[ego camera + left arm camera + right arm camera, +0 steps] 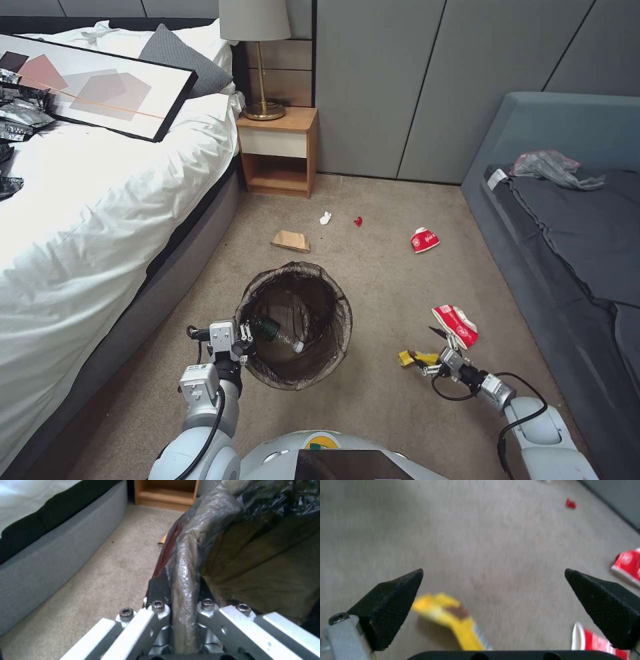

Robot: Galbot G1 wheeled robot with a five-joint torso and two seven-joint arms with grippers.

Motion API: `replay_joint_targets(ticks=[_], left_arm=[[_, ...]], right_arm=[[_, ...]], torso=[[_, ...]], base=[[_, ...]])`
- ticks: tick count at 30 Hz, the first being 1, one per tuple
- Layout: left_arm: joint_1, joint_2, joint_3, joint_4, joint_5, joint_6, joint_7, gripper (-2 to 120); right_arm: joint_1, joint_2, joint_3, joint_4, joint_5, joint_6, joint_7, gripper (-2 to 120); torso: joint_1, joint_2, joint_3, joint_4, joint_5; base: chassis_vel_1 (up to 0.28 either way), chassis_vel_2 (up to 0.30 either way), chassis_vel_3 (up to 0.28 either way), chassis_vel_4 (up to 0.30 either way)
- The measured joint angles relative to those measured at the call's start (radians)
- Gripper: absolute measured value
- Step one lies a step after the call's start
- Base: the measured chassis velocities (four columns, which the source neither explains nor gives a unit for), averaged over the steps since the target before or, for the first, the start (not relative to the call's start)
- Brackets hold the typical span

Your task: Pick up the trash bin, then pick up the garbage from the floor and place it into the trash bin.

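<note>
Left gripper (245,345) clamping the trash bin (294,325) rim beside the bed (100,200), clear bottle (279,335) lying inside; right gripper (493,592) hovering, jaws wide, over yellow wrapper (453,615) near crushed red-and-white cup (455,325).

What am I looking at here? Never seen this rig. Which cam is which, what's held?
A two-armed wheeled robot picking up litter in a bedroom. The wide picture is from its head camera; the other two sit on its wrists. The left gripper is shut on the rim of the trash bin, which already holds a bottle. The right gripper is open, empty, above a yellow wrapper. On the carpet: crushed cups, a brown paper bag, small scraps.
</note>
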Motion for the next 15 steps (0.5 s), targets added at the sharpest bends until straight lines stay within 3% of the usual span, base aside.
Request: replay_joint_targets(ticks=[3,5,15], left_arm=[[0.002,-0.001,0.000,-0.002,0.003,0.000,-0.002,3],[0.005,-0.001,-0.003,-0.005,0.005,0.000,-0.007,3],[0.014,0.001,-0.003,-0.007,0.009,0.002,-0.012,3]], right_arm=[[0.029,-0.004,0.006,-0.054,-0.032,0.002,-0.040,100],[0.078,-0.004,0.020,-0.157,-0.119,0.021,-0.057,100],[0.209,-0.033,0.006,-0.390,-0.216,0.061,-0.048,100]], torso=[[0.000,0.000,0.000,0.0002,0.0000],[0.000,0.000,0.000,0.0001,0.0000],[0.000,0.000,0.000,0.0001,0.0000]], base=[[0.000,0.000,0.000,0.000],[0.000,0.000,0.000,0.000],[0.000,0.000,0.000,0.000]])
